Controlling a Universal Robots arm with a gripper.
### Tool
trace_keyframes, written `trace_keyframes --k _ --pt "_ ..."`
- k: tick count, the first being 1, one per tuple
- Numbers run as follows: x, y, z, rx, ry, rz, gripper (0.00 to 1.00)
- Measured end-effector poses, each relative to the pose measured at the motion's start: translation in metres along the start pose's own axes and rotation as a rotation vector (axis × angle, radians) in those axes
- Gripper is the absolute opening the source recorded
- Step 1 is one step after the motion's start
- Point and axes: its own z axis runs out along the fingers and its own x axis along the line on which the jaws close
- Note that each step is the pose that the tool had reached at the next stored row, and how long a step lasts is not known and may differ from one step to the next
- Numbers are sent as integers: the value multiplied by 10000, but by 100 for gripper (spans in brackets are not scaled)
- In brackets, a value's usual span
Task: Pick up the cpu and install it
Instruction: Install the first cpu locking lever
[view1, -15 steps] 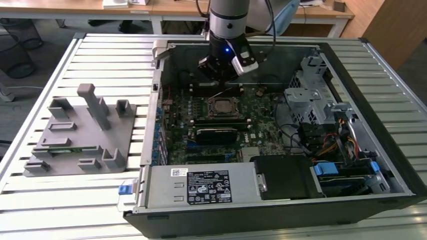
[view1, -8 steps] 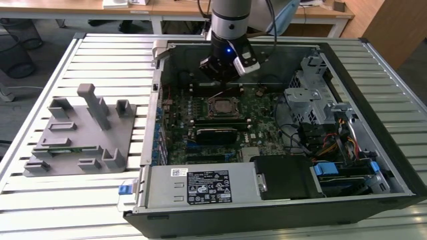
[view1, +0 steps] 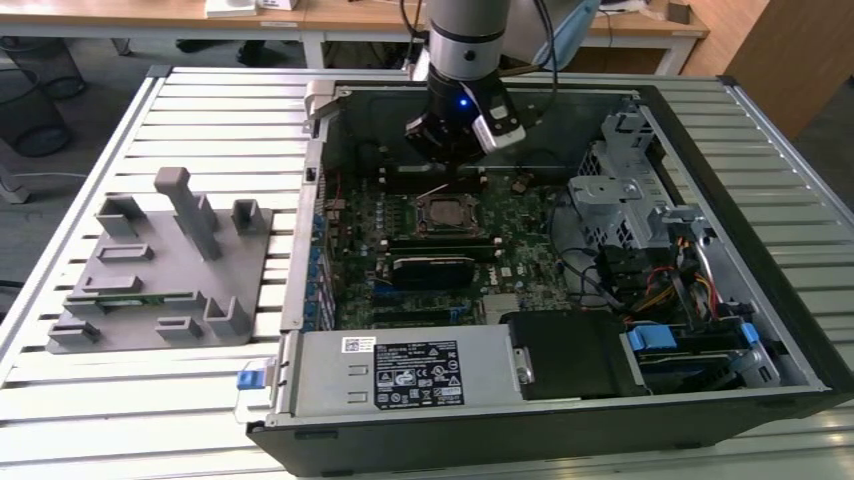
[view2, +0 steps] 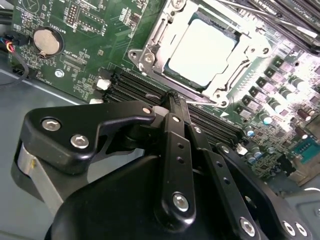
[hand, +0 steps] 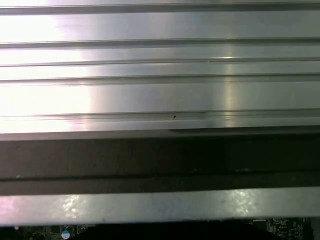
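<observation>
The cpu (view2: 200, 50), a shiny silver square, lies inside the metal-framed socket (view2: 150, 47) on the green motherboard; in the exterior view the cpu (view1: 443, 212) sits mid-board inside the open computer case (view1: 787, 300). My gripper (view2: 172, 97) hovers just above the board beside the socket, over the black memory slots, its black fingers (view2: 176, 130) pressed together with nothing between them. In the exterior view the gripper (view1: 451, 158) hangs a little behind the socket, near the case's back wall.
A grey fixture block (view1: 160, 265) with a green memory stick (view1: 127, 297) stands on the slatted table at the exterior view's left. The power supply (view1: 400, 372), drive cage (view1: 621, 190) and cables (view1: 667, 290) crowd the case. A coin battery (view2: 45, 41) sits on the board.
</observation>
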Motion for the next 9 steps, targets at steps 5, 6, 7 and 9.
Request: trace_keyframes --k 5,6,7,9 --pt "-11 21 21 -1 -1 1 11" --pt "-11 24 26 -1 -1 1 11" --pt "-12 27 31 -1 -1 -1 11" --pt "-14 31 43 -1 -1 0 11"
